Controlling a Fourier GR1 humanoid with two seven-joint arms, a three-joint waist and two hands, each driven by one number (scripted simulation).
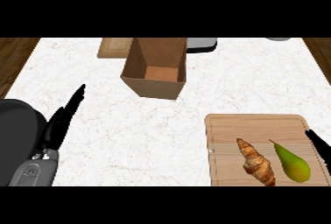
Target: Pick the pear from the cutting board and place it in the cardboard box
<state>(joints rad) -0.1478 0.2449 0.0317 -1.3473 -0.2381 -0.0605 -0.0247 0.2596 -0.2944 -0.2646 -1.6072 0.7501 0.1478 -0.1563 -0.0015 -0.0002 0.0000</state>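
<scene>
Green pear (291,163) on wooden cutting board (256,124) at bench's (194,118) right front corner, beside croissant (256,162), right hand (318,143) fingers straight at board's right edge, left hand (62,118) relaxed, open brown cardboard box (155,70) near far edge.

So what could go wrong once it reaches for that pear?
The croissant lies right beside the pear on the cutting board, so the right hand might nudge it. The cardboard box is narrow and tall, across the counter, so the pear could catch its rim.

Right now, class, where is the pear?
In the head view the pear lies at lower right on the cutting board, just right of the croissant.
</scene>
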